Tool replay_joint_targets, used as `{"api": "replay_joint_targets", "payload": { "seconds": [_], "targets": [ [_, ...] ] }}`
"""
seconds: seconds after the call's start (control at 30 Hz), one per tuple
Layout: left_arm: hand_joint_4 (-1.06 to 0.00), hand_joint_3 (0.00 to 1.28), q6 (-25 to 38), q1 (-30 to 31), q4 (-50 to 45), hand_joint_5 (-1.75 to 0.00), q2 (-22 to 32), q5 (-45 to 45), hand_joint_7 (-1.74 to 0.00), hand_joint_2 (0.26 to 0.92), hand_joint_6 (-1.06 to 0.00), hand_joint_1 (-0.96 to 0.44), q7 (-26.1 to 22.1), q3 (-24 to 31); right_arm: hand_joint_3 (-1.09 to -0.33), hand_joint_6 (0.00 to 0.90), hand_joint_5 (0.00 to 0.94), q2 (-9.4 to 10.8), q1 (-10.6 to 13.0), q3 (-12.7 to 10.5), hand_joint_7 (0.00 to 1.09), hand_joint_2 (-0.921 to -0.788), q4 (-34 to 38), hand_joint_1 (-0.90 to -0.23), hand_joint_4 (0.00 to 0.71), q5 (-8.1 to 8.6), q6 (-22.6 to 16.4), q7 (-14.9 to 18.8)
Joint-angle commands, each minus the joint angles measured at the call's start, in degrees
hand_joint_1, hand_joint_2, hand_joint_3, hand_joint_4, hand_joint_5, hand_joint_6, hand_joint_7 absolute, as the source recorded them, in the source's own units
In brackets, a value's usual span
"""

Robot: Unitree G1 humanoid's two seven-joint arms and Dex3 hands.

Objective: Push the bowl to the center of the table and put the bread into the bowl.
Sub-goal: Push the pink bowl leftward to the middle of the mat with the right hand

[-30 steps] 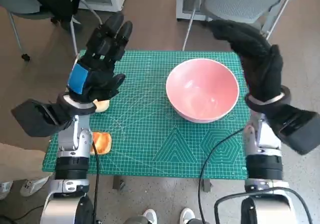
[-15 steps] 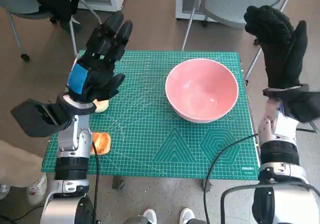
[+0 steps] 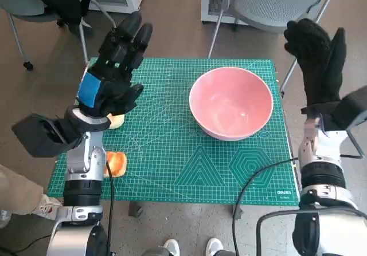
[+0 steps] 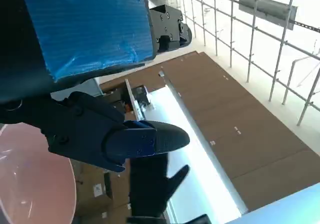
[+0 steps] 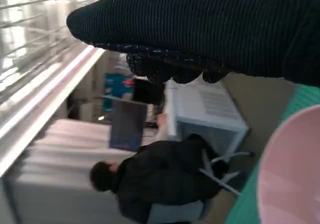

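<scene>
Pink glossy bowl [image 3: 231, 101], round, upright on green mat [image 3: 172, 158]

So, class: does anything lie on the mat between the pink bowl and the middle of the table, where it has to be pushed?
Nothing visible does. The bowl sits on the right half of the green mat, and the stretch to its left is bare mat. The bread lies far off at the left edge, and the right hand is raised beyond the table's right edge.

left hand [image 3: 112, 73] raised, fingers spread — right hand [image 3: 318, 67] likewise (empty)
</scene>
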Motion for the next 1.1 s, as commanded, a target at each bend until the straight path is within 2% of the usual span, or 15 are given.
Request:
{"api": "replay_joint_targets", "payload": {
  "seconds": [0.03,0.13,0.27,0.6,0.87,1.1],
  "targets": [
    [-0.02,0.4,0.58,0.7,-1.37,0.0,-0.05,-0.65,-0.24,0.921,-0.08,-0.66,0.38,-0.09,-0.911,-0.001,0.0,-1.12,1.31,0.35,0.19,-0.921,2.2,-0.631,0.025,-2.05,2.83,-2.39],
    [-0.02,0.4,0.51,0.81,-1.4,0.0,0.03,-0.6,-0.24,0.921,-0.08,-0.66,0.44,-0.03,-0.945,-0.001,0.0,-1.44,1.79,0.46,0.19,-0.921,3.18,-0.617,0.024,-3.15,4.99,-3.74],
    [-0.02,0.39,0.47,0.98,-1.52,0.0,0.15,-0.54,-0.24,0.921,-0.08,-0.67,0.53,0.03,-0.954,0.0,0.0,-1.62,2.34,0.3,0.18,-0.921,4.34,-0.609,0.022,-3.89,8.35,-4.86],
    [-0.02,0.39,1.27,1.96,-3.73,0.0,0.3,-0.04,-0.24,0.921,-0.08,-0.67,1.5,-0.29,-0.852,0.017,0.001,-1.86,4.2,-0.65,0.17,-0.921,5.68,-0.653,0.023,-4.75,16.06,-6.85],
    [-0.02,0.38,2.15,2.58,-4.96,0.0,0.8,0.08,-0.25,0.921,-0.08,-0.67,1.88,-0.29,-0.812,0.045,0.003,-1.58,4.84,-1.15,0.17,-0.921,5.81,-0.665,0.029,-4.65,19.44,-8.17],
    [-0.02,0.38,2.91,2.92,-6.01,0.0,1.14,0.16,-0.25,0.921,-0.07,-0.67,2.1,-0.27,-0.8,0.054,0.002,-0.96,5.1,-1.59,0.16,-0.921,5.71,-0.658,0.03,-4.63,20.26,-8.57]
  ]
}}
